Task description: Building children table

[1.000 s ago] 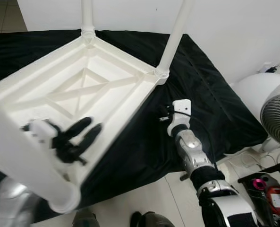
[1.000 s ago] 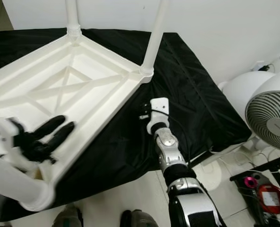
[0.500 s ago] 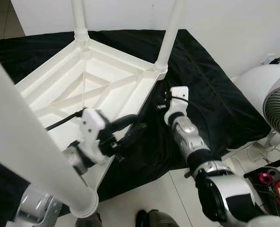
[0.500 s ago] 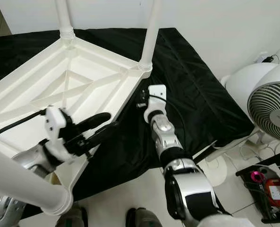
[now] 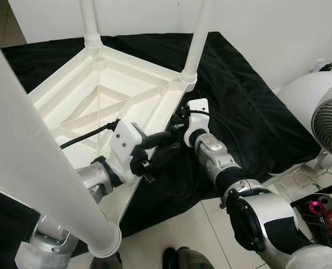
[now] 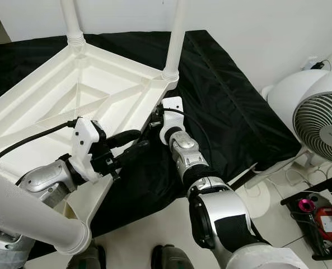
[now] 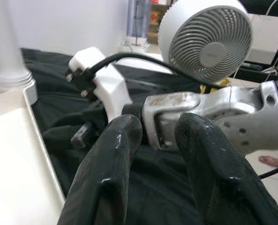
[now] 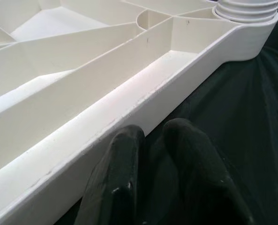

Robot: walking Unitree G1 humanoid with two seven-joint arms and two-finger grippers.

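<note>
left eye view: white kids' table lies upside down on a black cloth, centre-left of frame, w/ legs screwed in & pointing up; one leg runs big & blurred down the lower left. left pincer sits mid-frame over the table's near rim, fingers a little apart, gripping nothing. right pincer is just right of it, down by the rim below the corner leg socket; can't tell its state here. white fan at right edge, tiled floor along the bottom.

left wrist view: two black fingers w/ a gap between them, nothing held; right arm's silver wrist just beyond, fan behind.

right wrist view: fingers nearly together, empty, resting on the cloth right beside the table rim.
</note>
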